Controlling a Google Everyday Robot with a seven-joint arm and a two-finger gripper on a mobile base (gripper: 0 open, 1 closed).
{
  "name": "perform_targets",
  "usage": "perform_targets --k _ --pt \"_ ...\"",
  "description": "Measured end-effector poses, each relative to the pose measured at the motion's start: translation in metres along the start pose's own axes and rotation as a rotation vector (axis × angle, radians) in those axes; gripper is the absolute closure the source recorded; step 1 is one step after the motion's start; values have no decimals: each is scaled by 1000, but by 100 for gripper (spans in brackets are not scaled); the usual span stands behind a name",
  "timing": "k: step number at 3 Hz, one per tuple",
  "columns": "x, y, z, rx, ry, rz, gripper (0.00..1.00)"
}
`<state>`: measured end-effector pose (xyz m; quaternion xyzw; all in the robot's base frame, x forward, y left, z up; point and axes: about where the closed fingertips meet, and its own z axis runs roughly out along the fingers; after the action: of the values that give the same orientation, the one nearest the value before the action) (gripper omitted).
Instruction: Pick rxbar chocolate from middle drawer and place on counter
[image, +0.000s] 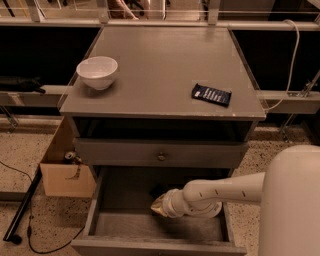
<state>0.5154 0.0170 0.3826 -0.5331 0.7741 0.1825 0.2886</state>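
One light, slippery bar, probably: pinch across its middle; your end effector (159, 204), state unclear, sits in the drawer (127, 192).

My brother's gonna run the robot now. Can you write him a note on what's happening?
Gripper: down inside the open drawer, near the middle of its floor.
Chocolate bar: I cannot make it out. It is not on the counter, which has only a white bowl and a blue bar.
Done: drawer open, arm in it.
Left: lift the chocolate bar out and set it on the counter.
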Motion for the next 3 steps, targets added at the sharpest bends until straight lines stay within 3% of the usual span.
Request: perform_targets --k 1,3 --pt "-15 -7 -25 30 16 -42 100" --pt "-18 -9 -27 35 14 -46 58"
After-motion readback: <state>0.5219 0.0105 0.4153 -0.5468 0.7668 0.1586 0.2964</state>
